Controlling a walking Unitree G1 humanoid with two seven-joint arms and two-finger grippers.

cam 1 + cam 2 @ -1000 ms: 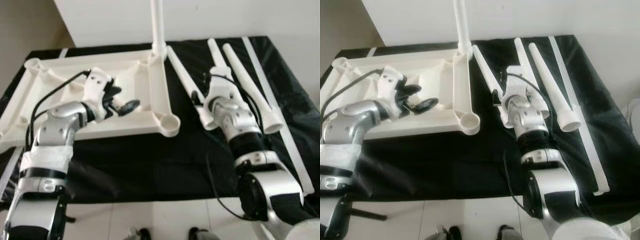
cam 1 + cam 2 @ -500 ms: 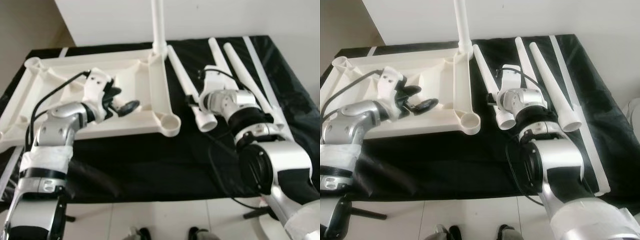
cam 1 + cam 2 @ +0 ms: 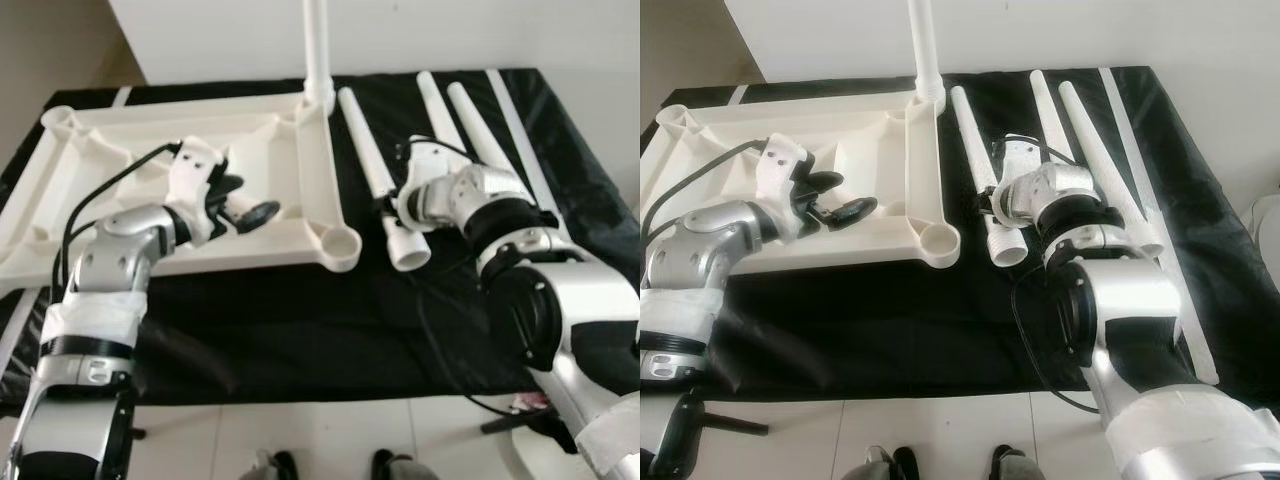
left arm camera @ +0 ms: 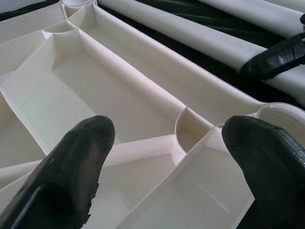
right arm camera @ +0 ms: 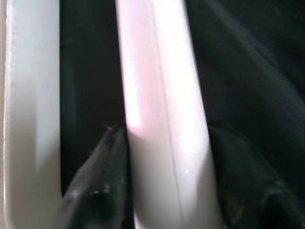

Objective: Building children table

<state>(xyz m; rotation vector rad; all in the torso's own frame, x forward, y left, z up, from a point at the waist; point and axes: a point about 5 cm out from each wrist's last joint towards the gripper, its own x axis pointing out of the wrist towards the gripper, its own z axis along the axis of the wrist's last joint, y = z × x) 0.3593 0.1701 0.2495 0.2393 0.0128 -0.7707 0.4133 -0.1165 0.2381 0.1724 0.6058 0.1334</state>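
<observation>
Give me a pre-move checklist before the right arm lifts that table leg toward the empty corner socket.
1. Right claw closed around the white tapered plastic leg: ok.
2. Near corner socket of the upturned white plastic tabletop empty: ok.
3. Left claw open, hovering over the tabletop ribs, clear of that socket: ok.
4. Leg's wide open end free of the black cloth: cannot tell.
5. Far corner leg already standing: ok.

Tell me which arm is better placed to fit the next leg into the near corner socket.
Right: the right gripper is clamped on a table leg; the left gripper hovers open.
</observation>
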